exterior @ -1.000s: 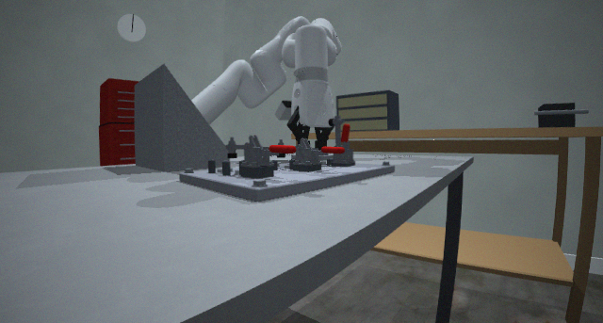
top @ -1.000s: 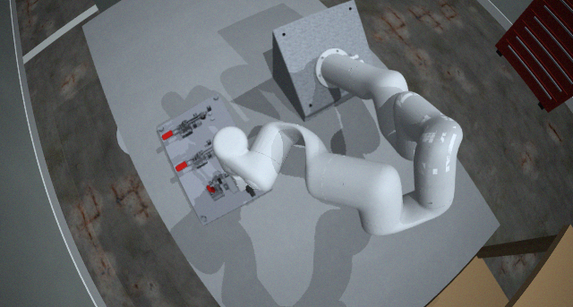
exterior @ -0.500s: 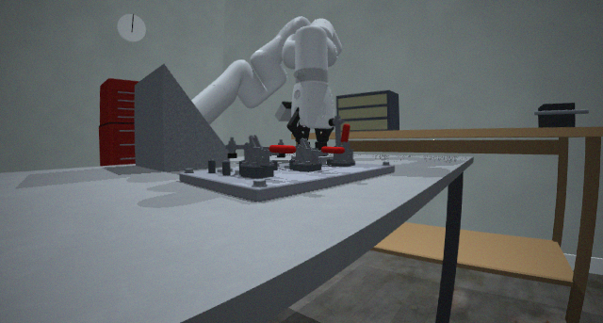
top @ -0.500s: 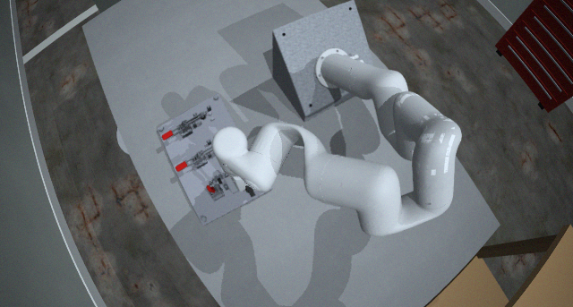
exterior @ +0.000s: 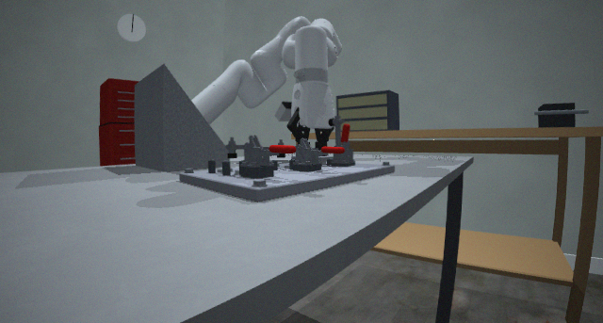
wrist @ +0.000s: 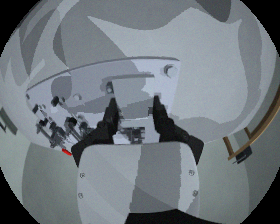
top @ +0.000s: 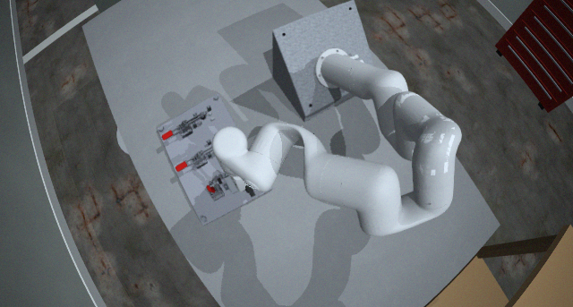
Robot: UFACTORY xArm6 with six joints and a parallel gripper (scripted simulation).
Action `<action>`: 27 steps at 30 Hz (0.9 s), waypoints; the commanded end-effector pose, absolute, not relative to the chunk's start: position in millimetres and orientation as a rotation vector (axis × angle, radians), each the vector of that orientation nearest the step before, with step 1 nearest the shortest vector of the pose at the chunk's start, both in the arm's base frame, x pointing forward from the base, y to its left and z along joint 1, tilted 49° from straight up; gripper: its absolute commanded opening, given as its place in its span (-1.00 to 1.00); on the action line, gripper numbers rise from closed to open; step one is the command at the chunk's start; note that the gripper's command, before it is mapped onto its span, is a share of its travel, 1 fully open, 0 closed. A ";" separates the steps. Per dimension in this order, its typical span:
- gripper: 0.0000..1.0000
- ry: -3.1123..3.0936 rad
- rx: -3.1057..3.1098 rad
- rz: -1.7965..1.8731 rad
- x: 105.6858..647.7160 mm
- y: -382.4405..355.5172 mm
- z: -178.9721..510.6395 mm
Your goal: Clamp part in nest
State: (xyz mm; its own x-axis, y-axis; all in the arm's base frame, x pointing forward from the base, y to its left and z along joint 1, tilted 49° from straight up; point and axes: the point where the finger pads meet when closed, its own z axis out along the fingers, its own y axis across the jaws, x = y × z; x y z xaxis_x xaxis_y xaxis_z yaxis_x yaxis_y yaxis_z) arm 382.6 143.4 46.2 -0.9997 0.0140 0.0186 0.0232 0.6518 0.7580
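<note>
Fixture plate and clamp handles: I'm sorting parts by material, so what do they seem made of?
Fixture plate: likely metal, matte light grey, flat with bolt heads at its corners. Clamp handles: probably plastic or rubber sleeves, uniform bright red, on dark grey, seemingly metal, clamps.
</note>
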 end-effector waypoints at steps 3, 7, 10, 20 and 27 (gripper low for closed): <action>-1.00 -2.848 -0.033 -1.306 384.5 142.2 46.1; -1.00 -2.848 -0.033 -1.306 385.2 141.7 45.5; -1.00 -2.848 -0.033 -1.306 385.6 141.4 45.2; -1.00 -2.848 -0.033 -1.306 385.7 141.4 45.2; 1.00 -2.848 -0.033 -1.306 385.7 141.4 45.2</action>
